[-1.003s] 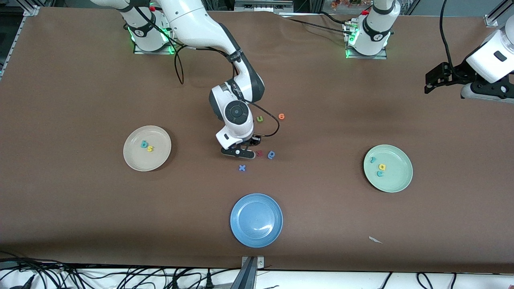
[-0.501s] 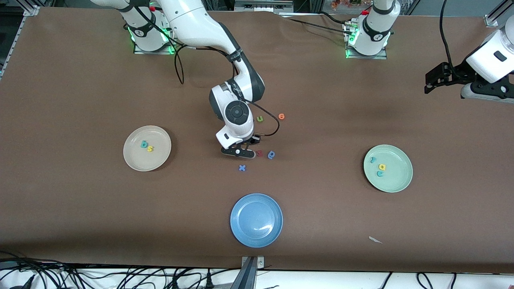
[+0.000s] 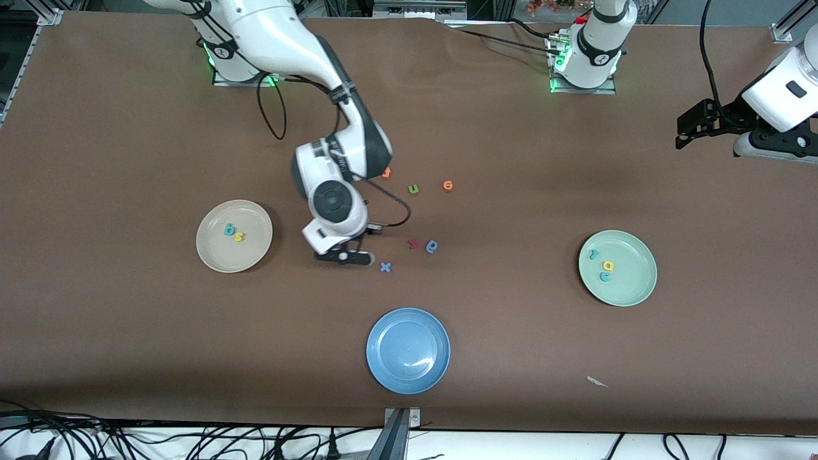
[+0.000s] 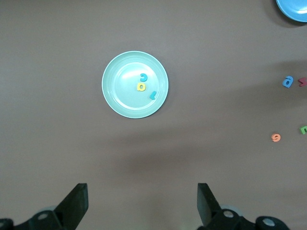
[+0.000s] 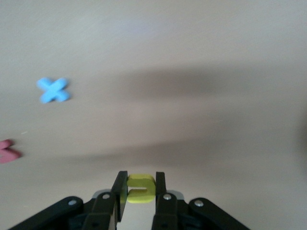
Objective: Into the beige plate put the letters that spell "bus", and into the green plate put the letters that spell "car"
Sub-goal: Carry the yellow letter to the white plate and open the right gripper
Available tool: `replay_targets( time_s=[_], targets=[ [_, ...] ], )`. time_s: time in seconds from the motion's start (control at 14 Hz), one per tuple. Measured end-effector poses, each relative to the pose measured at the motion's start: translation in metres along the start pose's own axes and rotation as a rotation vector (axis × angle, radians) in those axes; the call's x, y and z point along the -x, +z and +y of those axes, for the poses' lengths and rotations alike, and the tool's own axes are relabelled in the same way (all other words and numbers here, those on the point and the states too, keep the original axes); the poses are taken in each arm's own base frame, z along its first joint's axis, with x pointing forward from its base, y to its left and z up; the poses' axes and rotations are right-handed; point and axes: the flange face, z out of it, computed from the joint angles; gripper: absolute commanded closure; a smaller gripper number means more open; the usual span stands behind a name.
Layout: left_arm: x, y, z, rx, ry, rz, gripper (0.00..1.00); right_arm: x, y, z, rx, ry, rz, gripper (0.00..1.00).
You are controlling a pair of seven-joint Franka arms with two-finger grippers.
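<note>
My right gripper (image 3: 345, 256) is shut on the yellow "u" (image 5: 141, 188), which sits pinched between its fingers. It hangs over the table between the beige plate (image 3: 211, 255) and a blue "x" (image 3: 385, 268). On the beige plate lie the teal "b" (image 3: 229, 229) and the yellow "s" (image 3: 239, 237). The green plate (image 3: 632, 287) holds the teal "r" (image 3: 594, 254), the yellow "a" (image 3: 608, 266) and the teal "c" (image 3: 604, 276). My left gripper (image 3: 685, 136) waits open and empty, high at the left arm's end of the table, looking down on the green plate (image 4: 120, 100).
Loose letters lie mid-table: a green "u" (image 3: 414, 189), an orange round letter (image 3: 448, 185), another orange letter (image 3: 386, 172), a red letter (image 3: 413, 243) and a blue round letter (image 3: 432, 246). A blue plate (image 3: 408, 350) sits nearest the front camera.
My right gripper closed on the yellow "u" beside the red letter, then carried it toward the beige plate. The arm's move uncovered an orange letter. The left arm stayed still.
</note>
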Motion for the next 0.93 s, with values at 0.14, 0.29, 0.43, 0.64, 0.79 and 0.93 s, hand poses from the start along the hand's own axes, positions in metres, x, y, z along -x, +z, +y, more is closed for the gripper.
replay_targets(
  time_s=[0.14,0.29,0.43,0.64,0.79,0.93],
  targets=[
    [0.0,0.0,0.0,0.0,0.0,0.0,0.0,-0.017,-0.018,0.054,0.016,-0.041,-0.009,0.85],
    [0.0,0.0,0.0,0.0,0.0,0.0,0.0,-0.028,-0.018,0.111,0.038,-0.09,-0.022,0.85],
    [0.0,0.0,0.0,0.0,0.0,0.0,0.0,-0.036,-0.009,0.172,0.055,-0.15,-0.012,0.85],
    [0.0,0.0,0.0,0.0,0.0,0.0,0.0,-0.034,0.024,0.248,0.082,-0.22,0.039,0.83],
    [0.0,0.0,0.0,0.0,0.0,0.0,0.0,-0.024,0.044,0.271,0.091,-0.23,0.047,0.0],
    [0.0,0.0,0.0,0.0,0.0,0.0,0.0,-0.02,0.043,0.275,0.083,-0.224,0.044,0.0]
  ],
)
